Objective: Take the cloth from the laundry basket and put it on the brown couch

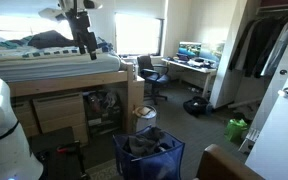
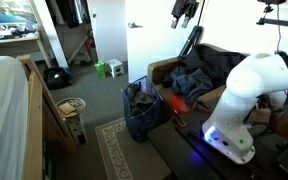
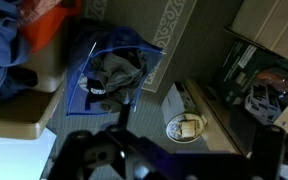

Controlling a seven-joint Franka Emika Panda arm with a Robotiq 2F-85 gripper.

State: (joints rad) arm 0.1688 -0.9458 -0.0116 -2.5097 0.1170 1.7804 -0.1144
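Note:
A blue laundry basket point(image 1: 147, 158) point(image 2: 141, 115) point(image 3: 89, 95) stands on the floor next to the brown couch point(image 1: 227, 165) point(image 2: 162, 71). Grey cloth point(image 1: 149, 145) point(image 2: 139, 98) point(image 3: 114, 72) lies crumpled inside it. The couch holds a pile of dark and orange clothes point(image 2: 196, 80). My gripper point(image 1: 83, 38) point(image 2: 184, 12) point(image 3: 174, 160) hangs high in the air, well above the basket. It is open and holds nothing. In the wrist view its dark fingers fill the bottom edge.
A loft bed point(image 1: 44, 65) with drawers under it stands near the basket. A round wicker bowl point(image 2: 72, 105) point(image 3: 187, 127) sits on a low stand. A patterned rug point(image 2: 114, 150) lies by the basket. A desk chair point(image 1: 149, 72) and a green bag point(image 1: 236, 128) stand further off.

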